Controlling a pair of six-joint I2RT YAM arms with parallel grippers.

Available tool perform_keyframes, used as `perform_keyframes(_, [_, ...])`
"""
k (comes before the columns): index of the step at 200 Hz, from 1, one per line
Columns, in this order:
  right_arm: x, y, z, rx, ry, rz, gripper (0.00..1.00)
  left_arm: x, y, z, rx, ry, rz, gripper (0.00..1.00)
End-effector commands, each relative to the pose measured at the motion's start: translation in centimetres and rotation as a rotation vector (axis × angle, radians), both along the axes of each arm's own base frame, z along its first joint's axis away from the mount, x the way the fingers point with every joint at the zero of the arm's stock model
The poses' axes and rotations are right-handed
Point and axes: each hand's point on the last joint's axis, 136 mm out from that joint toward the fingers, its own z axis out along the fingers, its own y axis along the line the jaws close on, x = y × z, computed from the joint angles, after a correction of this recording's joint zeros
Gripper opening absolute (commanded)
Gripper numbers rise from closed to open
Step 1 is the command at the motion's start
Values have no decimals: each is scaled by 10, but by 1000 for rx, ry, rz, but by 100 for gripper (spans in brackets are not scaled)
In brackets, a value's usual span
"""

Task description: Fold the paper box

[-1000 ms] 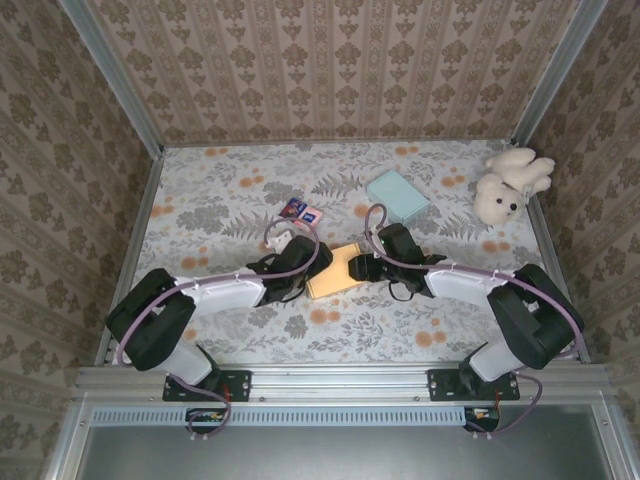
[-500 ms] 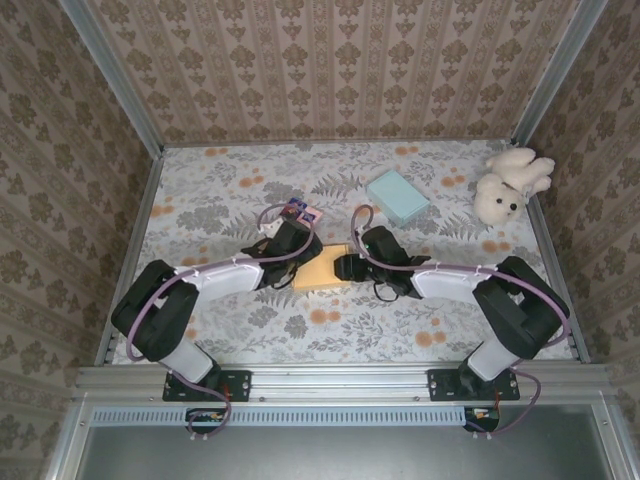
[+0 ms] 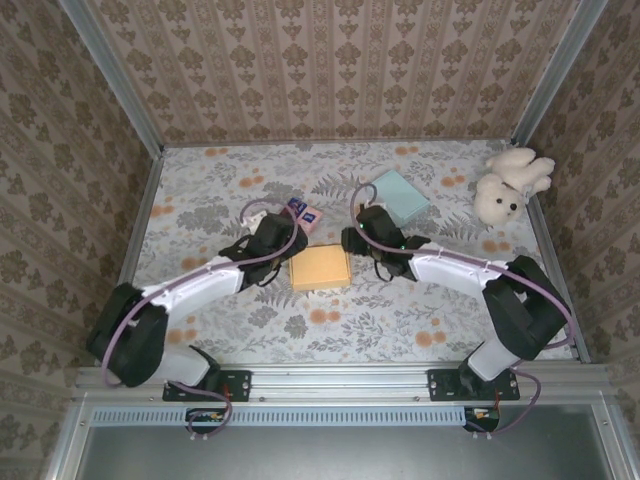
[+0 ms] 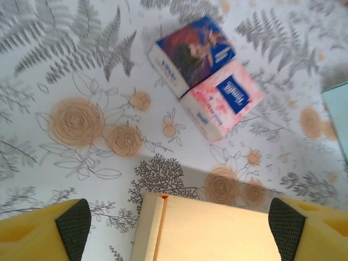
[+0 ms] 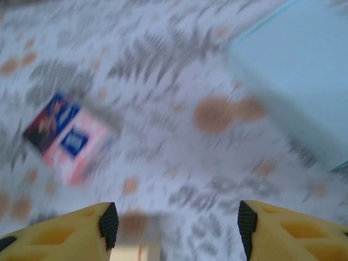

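Note:
The paper box point(image 3: 320, 268) is a flat tan pack lying on the flowered table between the two arms. In the left wrist view its far left corner point(image 4: 217, 228) shows a folded edge strip and lies low between the fingertips, untouched. My left gripper point(image 3: 282, 240) hovers by the box's far left corner, and its jaws point(image 4: 179, 223) stand wide open and empty. My right gripper point(image 3: 350, 240) hangs by the far right corner, open with nothing between its fingers point(image 5: 178, 222). That view is motion-blurred, and a tan bit of the box point(image 5: 133, 253) shows at its bottom edge.
Two small tissue packs point(image 3: 302, 212), one dark blue and one pink, lie just beyond the box point(image 4: 204, 70). A light blue flat box point(image 3: 397, 195) sits at the far right, with a white teddy bear point(image 3: 510, 185) by the right wall. Metal rails border the table.
Both grippers have drawn back from the box toward the far side and opened wider. The box, held between them before, now lies flat and free on the table.

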Motion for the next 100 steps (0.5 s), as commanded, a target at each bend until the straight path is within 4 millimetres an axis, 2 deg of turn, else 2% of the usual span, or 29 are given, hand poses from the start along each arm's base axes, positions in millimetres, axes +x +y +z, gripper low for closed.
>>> perform_keyframes(1, [25,-46,1,-113,4,-234,64,-12,19,-5,123,-12,-47,90])
perform_keyframes(34, [64,-75,0,-146,21,-421,67,-20,24,-5,140,-42,-84,90])
perform_keyframes(57, [84,-84,-7,-180,22,-492,68,-26,28,-7,144,-55,-91,90])
perform_keyframes(77, [100,-85,-24,-154,79,-512,68,-31,33,-6,139,-75,-85,91])
perform_keyframes(100, [108,-89,-46,-120,147,-531,68,-34,37,-3,127,-102,-84,91])
